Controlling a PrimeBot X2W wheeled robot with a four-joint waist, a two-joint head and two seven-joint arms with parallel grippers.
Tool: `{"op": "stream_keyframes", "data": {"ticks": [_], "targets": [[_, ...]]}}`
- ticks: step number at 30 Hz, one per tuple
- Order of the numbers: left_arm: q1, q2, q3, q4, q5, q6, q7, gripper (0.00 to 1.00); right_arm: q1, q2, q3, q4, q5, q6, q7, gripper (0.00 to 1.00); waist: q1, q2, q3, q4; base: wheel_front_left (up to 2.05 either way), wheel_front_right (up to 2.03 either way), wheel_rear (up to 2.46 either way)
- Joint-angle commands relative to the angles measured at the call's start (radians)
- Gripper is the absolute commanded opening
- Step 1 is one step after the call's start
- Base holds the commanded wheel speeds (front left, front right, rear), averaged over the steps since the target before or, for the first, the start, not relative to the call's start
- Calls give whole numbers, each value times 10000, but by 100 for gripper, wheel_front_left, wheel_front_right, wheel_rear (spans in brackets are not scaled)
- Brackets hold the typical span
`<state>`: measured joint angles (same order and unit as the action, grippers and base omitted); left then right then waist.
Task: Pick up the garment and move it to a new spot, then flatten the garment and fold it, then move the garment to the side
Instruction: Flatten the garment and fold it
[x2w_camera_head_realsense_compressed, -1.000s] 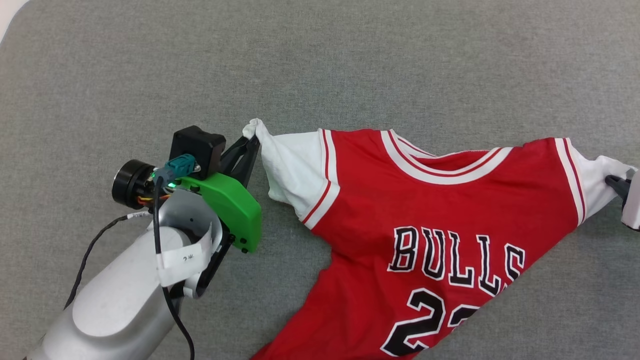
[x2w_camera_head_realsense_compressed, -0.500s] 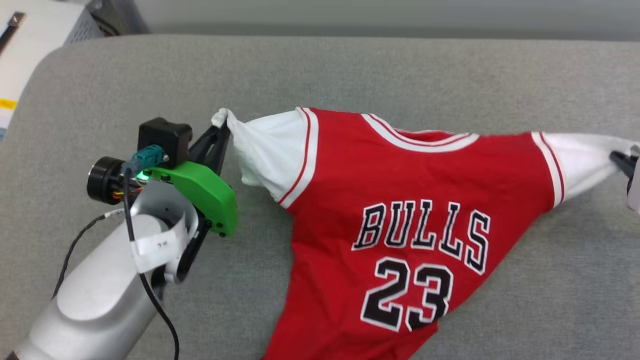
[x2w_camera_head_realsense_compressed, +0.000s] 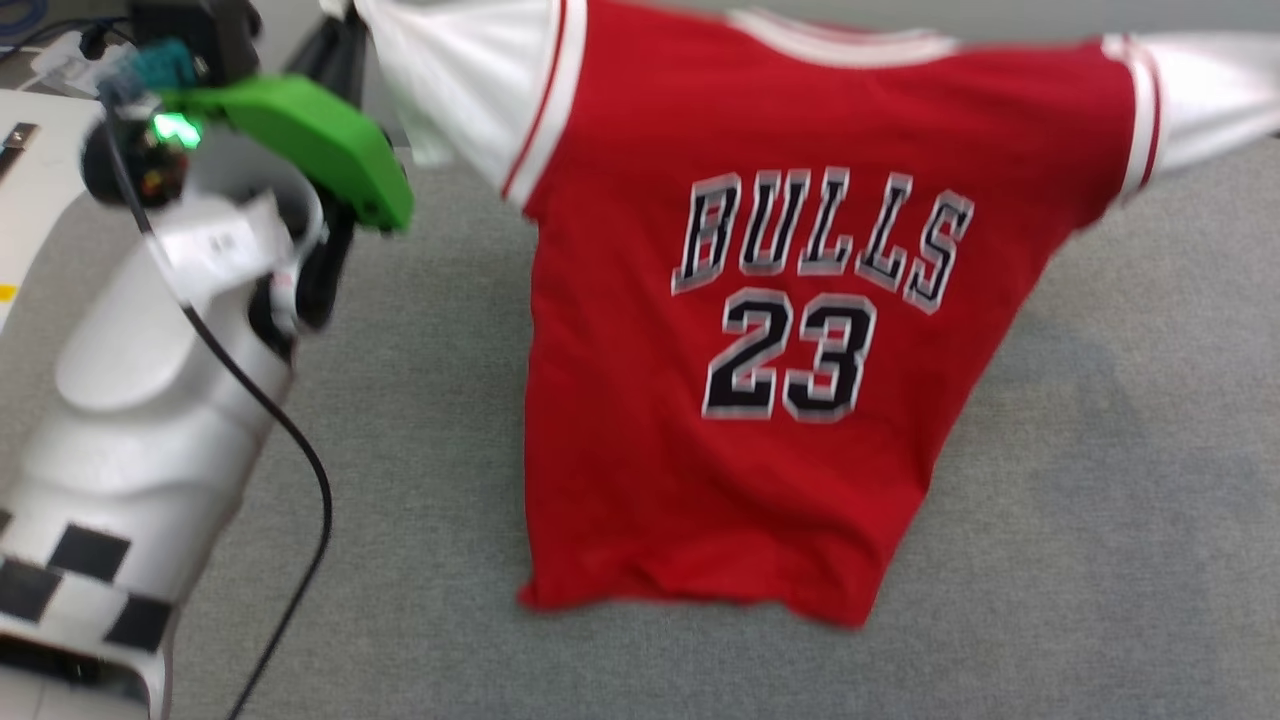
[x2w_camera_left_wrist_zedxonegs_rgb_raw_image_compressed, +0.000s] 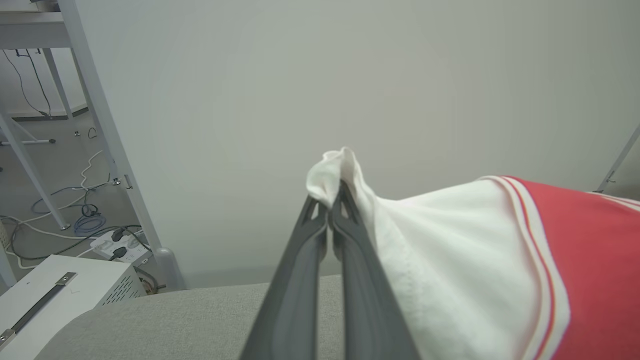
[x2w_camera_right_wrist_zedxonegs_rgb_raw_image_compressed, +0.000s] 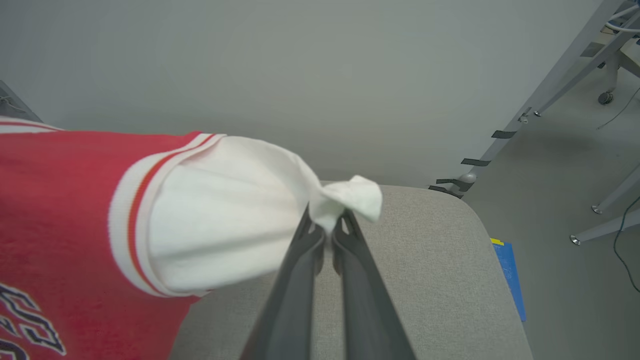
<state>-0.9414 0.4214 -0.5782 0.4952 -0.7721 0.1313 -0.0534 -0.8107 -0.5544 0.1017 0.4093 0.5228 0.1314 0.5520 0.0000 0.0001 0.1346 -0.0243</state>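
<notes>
Above cushion: left hand, right hand clamped on garment.

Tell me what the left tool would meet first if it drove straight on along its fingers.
Past the garment sleeve pinched in the left tool, probably the grey wall; depth is unclear.

The robot's pale forearm wore a bright green wrist cover, a looping black cable, black checker squares and slim dark-grey fingers.

Red garment, white sleeves
</notes>
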Motion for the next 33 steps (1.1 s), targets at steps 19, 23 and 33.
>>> {"op": "stream_keyframes", "data": {"ticks": [19, 23, 33], "targets": [[-6114, -384, 706, 3926, 842, 56, -1489, 0, -6066, 1662, -915, 2693, -2377, -7, -3476, 0, 0, -1, 3019, -928, 0, 0, 0], [-6661, -411, 661, 4275, 1016, -49, -1745, 0, -6808, 1988, -644, 3345, -2472, -7, -4162, 0, 0, -1, 3525, -1001, 0, 0, 0], [-6586, -703, 762, 5078, 854, -717, -2016, 0, -7548, 2410, 731, 4934, -1816, -7, -5104, 0, 0, -1, 4367, -911, 0, 0, 0]]}}
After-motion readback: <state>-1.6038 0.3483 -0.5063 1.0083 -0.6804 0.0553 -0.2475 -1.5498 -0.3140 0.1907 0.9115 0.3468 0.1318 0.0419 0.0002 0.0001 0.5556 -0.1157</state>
